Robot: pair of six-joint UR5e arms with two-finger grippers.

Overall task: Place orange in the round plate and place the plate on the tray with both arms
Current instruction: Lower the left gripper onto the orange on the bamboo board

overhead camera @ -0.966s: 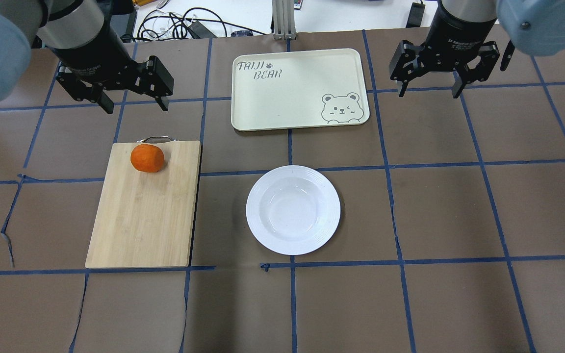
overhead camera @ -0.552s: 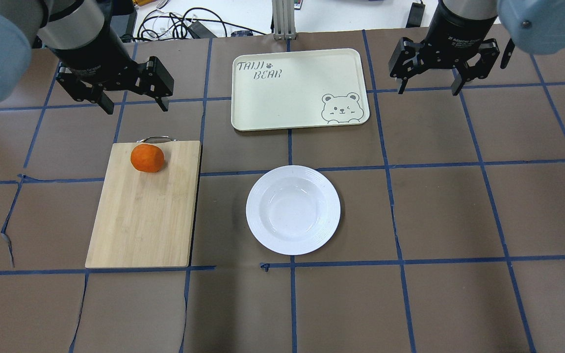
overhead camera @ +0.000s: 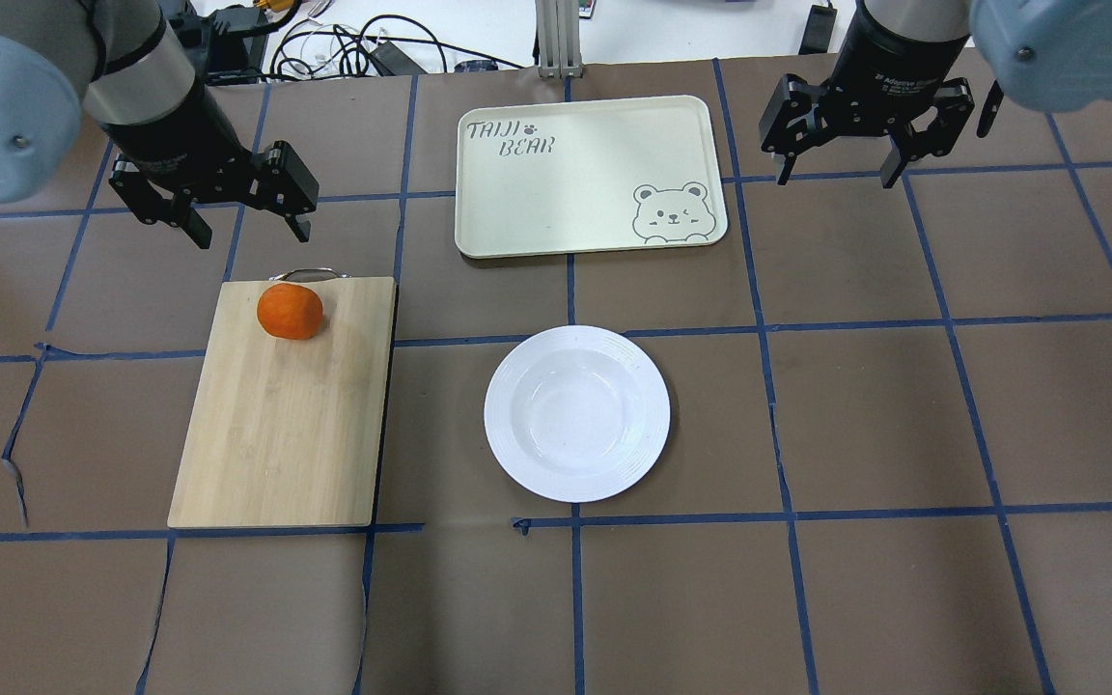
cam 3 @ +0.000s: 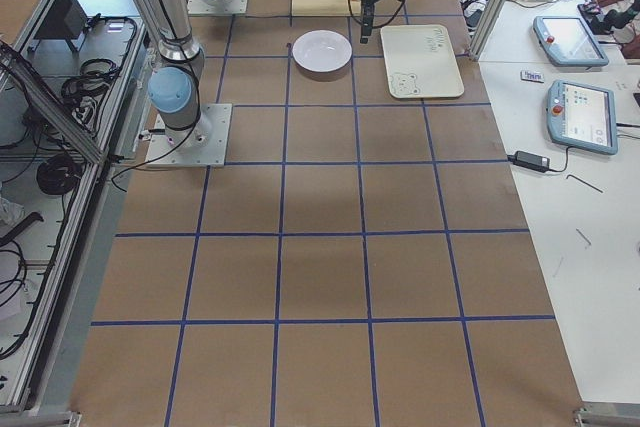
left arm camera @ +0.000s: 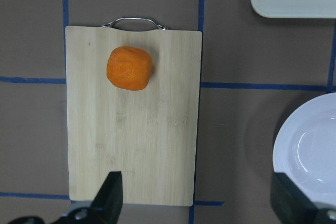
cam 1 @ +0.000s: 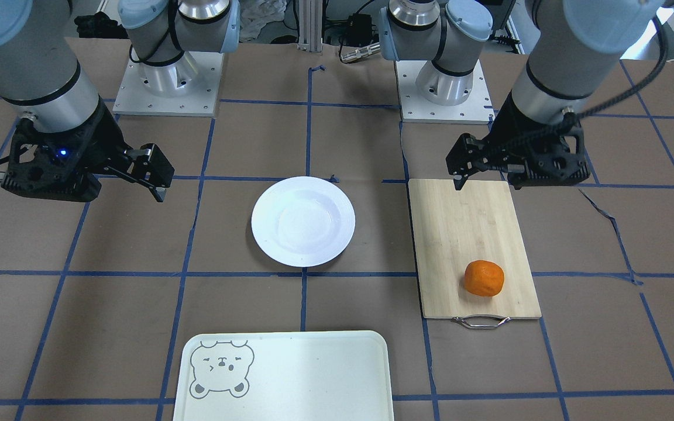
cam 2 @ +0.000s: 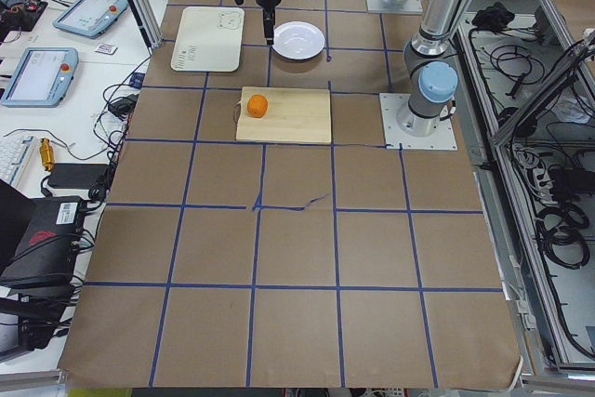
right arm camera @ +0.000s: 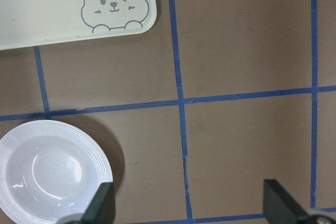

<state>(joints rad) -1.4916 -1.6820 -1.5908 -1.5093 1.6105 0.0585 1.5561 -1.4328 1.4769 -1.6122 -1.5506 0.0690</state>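
Nearest the robot, a bamboo cutting board lies flat on the left part of the brown table. The white round plate sits to its right, apart from it and with nothing in it. The orange rests on the far end of the board, close to its metal handle, well apart from the plate. Farther out, past the plate, the pale tray lies flat with its bear drawing in the corner nearest the plate, and nothing on it. The left gripper hangs in the air well above the board's side of the table, fingers spread wide and holding nothing. The right gripper hangs to the right of the tray, clear of it, also spread wide and holding nothing.
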